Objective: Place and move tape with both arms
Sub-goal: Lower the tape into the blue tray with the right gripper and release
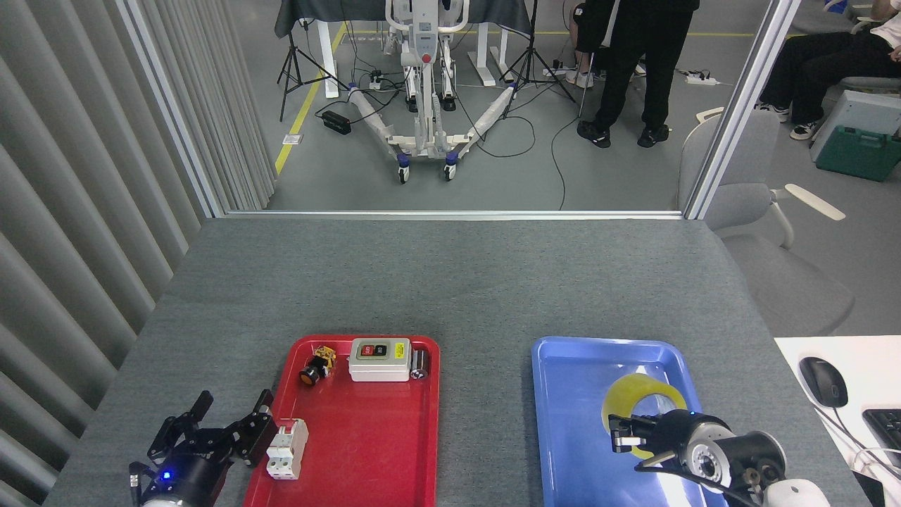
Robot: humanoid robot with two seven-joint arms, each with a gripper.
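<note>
At the lower right of the frame the right gripper (pixel 623 438) has its black fingers (pixel 618 424) reaching into the hole of the tape (pixel 626 389), though whether they press on the roll cannot be told. The tape is tilted at the blue tray (pixel 570 422). At lower left the left gripper (pixel 218 422) hangs with fingers spread, just beside the red tray (pixel 366 451) on the grey worktop (pixel 450 282).
</note>
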